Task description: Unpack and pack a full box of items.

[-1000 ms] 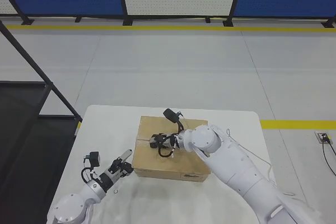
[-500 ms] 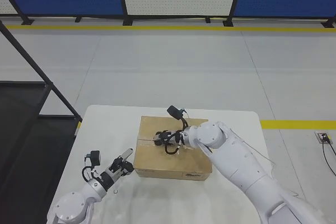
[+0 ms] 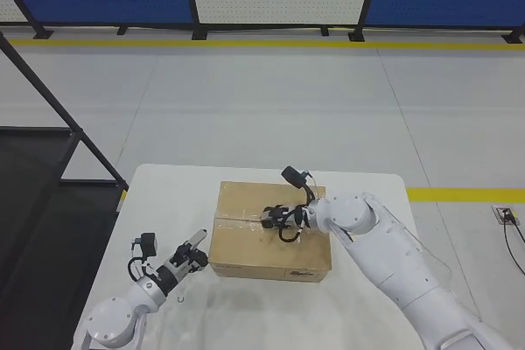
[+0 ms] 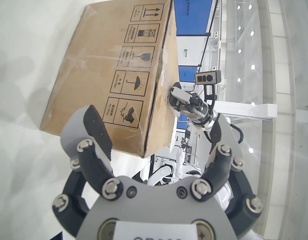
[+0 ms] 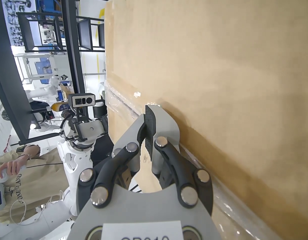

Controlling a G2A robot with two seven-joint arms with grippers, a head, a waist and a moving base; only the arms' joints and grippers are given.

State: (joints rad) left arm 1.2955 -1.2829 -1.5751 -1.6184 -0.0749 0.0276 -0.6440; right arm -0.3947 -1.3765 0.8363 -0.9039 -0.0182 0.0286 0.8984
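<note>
The right gripper (image 5: pixel 147 118) is clenched with nothing between its fingers. Its tips touch the top of the box (image 3: pixel 245 249), right at the taped seam (image 5: pixel 120 99) that runs across the lid. The left gripper (image 4: pixel 155 119) is released, its jaws spread wide, just beside the box's corner, on the side with the printed symbols. The box is closed and sits flat on the white bench (image 3: pixel 162 197).

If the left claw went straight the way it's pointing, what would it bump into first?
Probably the cardboard box. The open left claw points at the box's near corner and printed side, with a strip of bare white table between them. How far off the box is, is hard to judge.
</note>
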